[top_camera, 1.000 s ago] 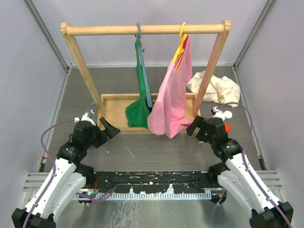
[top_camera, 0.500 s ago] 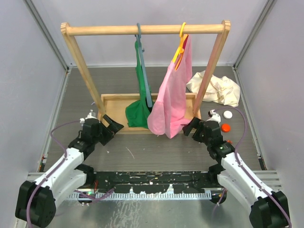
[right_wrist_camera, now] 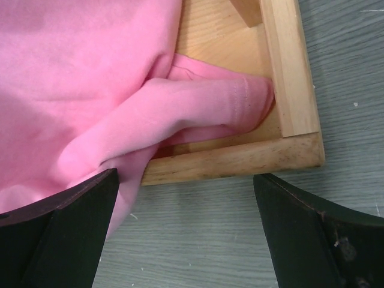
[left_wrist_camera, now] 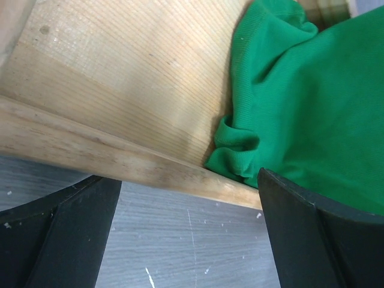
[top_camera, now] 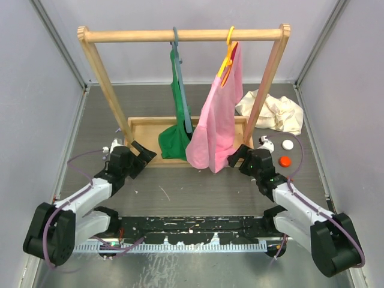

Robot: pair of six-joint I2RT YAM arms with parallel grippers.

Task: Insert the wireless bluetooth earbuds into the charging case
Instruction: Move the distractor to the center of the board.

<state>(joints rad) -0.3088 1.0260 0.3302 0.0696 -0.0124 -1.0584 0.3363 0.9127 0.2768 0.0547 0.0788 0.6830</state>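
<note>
While both arms lay stretched low over the grey tabletop (top_camera: 192, 187), the left claw (top_camera: 143, 152) stood wide with nothing between its jaws, pointed at the front left corner of the wooden rack's base tray (top_camera: 144, 133). Its wrist view showed the bunched hem of the green garment (top_camera: 174, 141) resting on the tray floor against the front rim.

The right claw (top_camera: 236, 156) was likewise spread wide and held nothing, aimed at the tray's front right corner. Its wrist view showed a fold of the pink garment (top_camera: 216, 126) lying in that corner, with more of the cloth spilling over the front rim further left.

Two small items sat on the tabletop just right of the rack, beside the right wrist and apart from both claws: a white round piece (top_camera: 288, 144) and an orange-red piece (top_camera: 284, 160). They were too small to tell which was the case and which an earbud. A crumpled cream cloth (top_camera: 273, 111) lay behind them.
</note>
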